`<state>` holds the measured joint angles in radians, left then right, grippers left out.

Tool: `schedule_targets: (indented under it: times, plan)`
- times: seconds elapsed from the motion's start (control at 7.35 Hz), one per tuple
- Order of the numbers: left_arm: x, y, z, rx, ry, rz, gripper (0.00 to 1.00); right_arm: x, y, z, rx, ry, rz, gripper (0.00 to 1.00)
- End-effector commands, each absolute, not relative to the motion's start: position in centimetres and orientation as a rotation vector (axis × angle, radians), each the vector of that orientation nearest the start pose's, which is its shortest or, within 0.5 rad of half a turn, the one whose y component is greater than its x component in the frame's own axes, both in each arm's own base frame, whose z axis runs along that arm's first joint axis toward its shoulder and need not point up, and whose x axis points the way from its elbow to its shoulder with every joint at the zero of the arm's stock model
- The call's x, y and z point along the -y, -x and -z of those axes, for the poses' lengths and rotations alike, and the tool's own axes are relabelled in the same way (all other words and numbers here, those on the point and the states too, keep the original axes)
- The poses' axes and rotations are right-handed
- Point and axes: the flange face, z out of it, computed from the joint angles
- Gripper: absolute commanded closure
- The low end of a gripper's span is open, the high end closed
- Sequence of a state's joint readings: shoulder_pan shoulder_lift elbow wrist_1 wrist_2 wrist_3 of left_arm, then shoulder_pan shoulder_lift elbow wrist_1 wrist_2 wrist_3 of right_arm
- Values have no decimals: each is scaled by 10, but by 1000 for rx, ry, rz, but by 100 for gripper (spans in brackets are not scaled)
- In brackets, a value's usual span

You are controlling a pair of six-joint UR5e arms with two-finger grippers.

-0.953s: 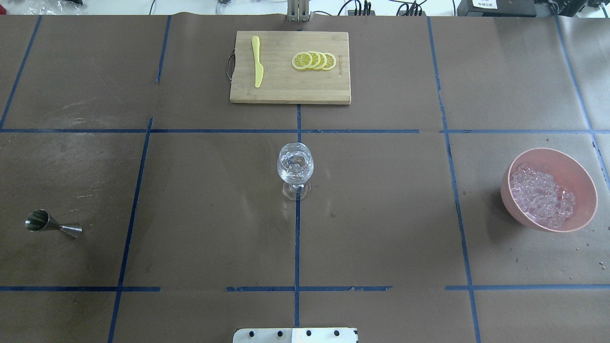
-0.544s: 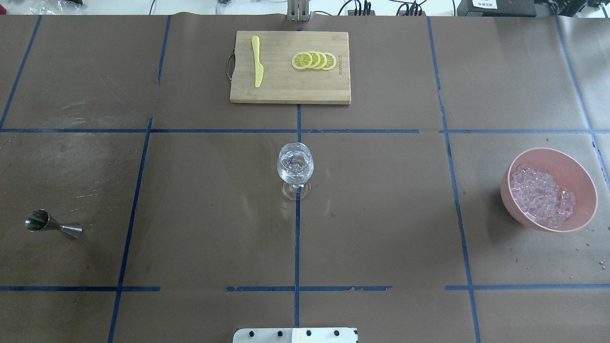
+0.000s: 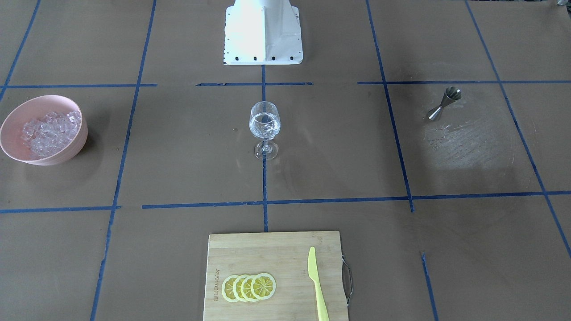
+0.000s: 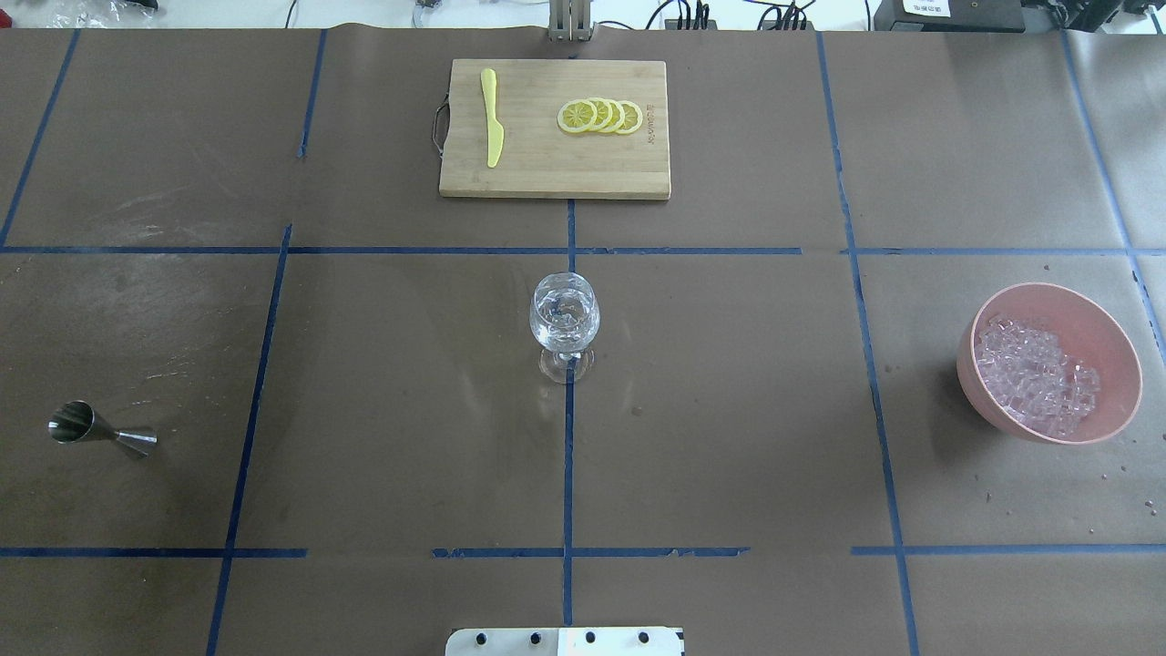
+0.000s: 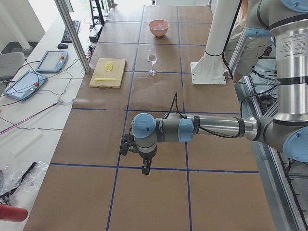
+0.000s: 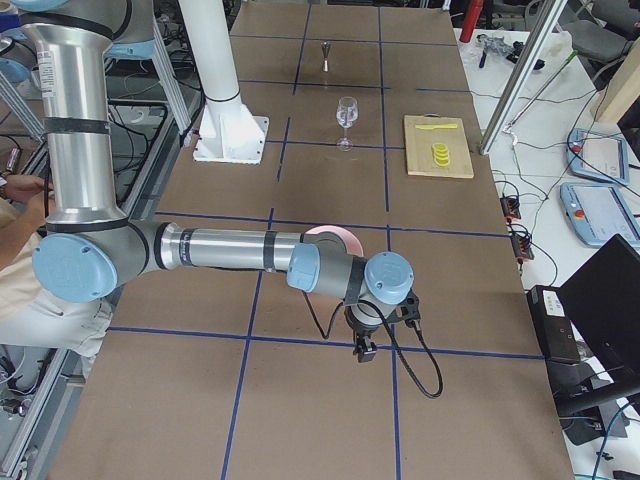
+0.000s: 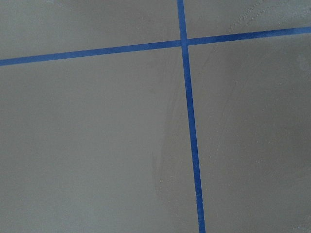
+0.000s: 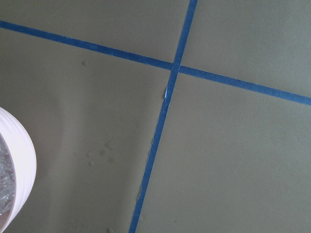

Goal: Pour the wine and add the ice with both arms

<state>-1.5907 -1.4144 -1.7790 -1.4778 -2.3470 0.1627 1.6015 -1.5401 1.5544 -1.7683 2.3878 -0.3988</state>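
Observation:
A clear stemmed glass stands upright at the table's middle, also in the front view. It holds glassy clear contents; I cannot tell wine from ice in it. A pink bowl at the right holds a heap of ice. A steel jigger lies on its side at the left. The left gripper hangs over bare table far from the glass. The right gripper hangs just beside the bowl. I cannot tell whether either is open or shut.
A wooden cutting board with lemon slices and a yellow knife lies at the far middle. The white robot base stands at the near edge. A person stands behind the base.

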Motion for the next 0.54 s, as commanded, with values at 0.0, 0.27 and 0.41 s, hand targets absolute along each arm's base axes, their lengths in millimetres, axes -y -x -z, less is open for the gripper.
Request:
schedule_targets:
  times: [0.0,0.27,0.41]
  plan:
    - [423,69,-634,-777,-35,-128,0,490,-75,-663,839,-14,275,0]
    - [425,65,-633,-777,-36,-138,0,496,-75,-659,829,-53,236,0]
    - [425,65,-632,-776,-37,-140,0,499,-76,-654,810,-71,164,0]
